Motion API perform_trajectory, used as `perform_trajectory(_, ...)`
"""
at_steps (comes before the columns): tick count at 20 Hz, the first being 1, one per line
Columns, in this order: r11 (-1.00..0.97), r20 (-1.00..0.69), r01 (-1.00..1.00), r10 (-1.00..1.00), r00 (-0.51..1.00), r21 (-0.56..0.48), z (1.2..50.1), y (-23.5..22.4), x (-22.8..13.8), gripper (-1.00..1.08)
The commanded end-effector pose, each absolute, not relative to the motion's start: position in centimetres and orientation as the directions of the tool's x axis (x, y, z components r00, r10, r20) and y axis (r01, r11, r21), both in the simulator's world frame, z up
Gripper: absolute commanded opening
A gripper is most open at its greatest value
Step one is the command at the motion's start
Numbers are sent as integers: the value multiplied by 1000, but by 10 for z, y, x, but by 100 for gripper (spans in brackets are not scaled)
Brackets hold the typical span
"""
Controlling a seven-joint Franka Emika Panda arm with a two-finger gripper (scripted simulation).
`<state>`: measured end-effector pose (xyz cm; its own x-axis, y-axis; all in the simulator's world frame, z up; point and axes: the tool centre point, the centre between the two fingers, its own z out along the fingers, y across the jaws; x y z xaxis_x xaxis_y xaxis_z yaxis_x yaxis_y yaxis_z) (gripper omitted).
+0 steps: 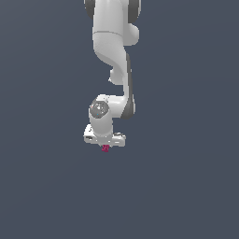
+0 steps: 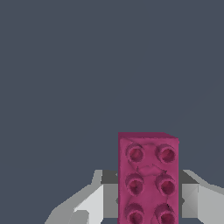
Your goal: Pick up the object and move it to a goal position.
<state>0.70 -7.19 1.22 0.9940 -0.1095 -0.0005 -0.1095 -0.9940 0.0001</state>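
The object, a small magenta-pink studded oblong block (image 1: pixel 105 148), sits right under the white gripper (image 1: pixel 106 145) in the exterior view, near the picture's middle. In the wrist view the block (image 2: pixel 148 175) stands between the two fingers of the gripper (image 2: pixel 148 194), its studded face toward the camera. A grey finger pad lies against each long side of it, so the jaws are closed on the block. The lower end of the block is cut off by the picture's edge. Whether the block rests on the floor or hangs above it, I cannot tell.
The white arm (image 1: pixel 114 56) comes down from the top of the exterior view. A plain dark grey-blue floor (image 1: pixel 186 186) fills the rest of both views. No goal marker shows.
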Motion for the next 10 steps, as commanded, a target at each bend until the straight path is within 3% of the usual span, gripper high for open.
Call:
perform_trajectory(1, -994, 0, -109, -109, 994, 0, 13, -70, 8, -100)
perform_trajectory(10, -994, 0, -110, -110, 994, 0, 37, -32, 29, -100)
